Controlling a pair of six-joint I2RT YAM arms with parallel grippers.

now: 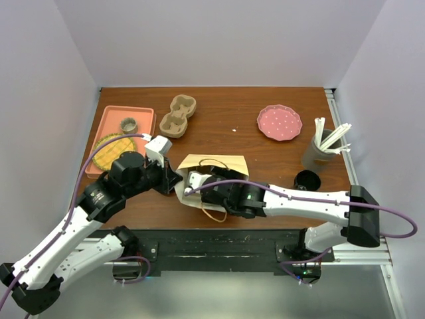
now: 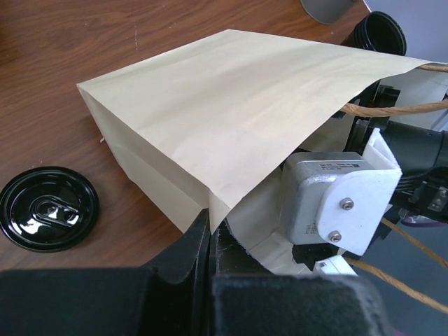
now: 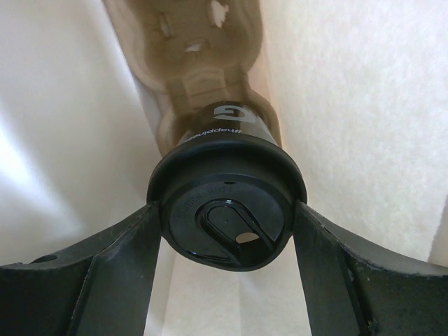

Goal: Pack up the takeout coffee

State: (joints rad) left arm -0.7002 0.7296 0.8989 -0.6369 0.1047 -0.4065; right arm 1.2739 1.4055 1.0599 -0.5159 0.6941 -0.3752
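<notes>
Cup position: the coffee cup [image 3: 225, 140] is inside the paper bag [image 1: 214, 165], which lies on its side on the counter [image 1: 229, 136] with its mouth facing the arm bases. The top view does not show the cup; only the right wrist view does.

Cup orientation: the long axis runs along the depth of the bag. The black lid and its open sip hole face the bag mouth, and the narrow base points toward the closed end. Beyond the base lies a tan pulp shape [image 3: 189, 42] with cut-outs. Contact between the two cannot be told.

Markings: a white G-like logo is on the cup wall. Below it, a line of white writing begins "#happine"; the rest is unreadable.

Right gripper [image 3: 227, 220]: it is reached into the bag and clenched on the cup, one finger [image 3: 119, 266] on each side of the lid rim.

Left gripper [image 2: 211, 234]: its fingers are pinched together on the left edge of the bag mouth.

Other items: a black pull-tab tin can sits on the counter just beside the bag. A second black cup [image 1: 307, 179] stands well apart to the right.
</notes>
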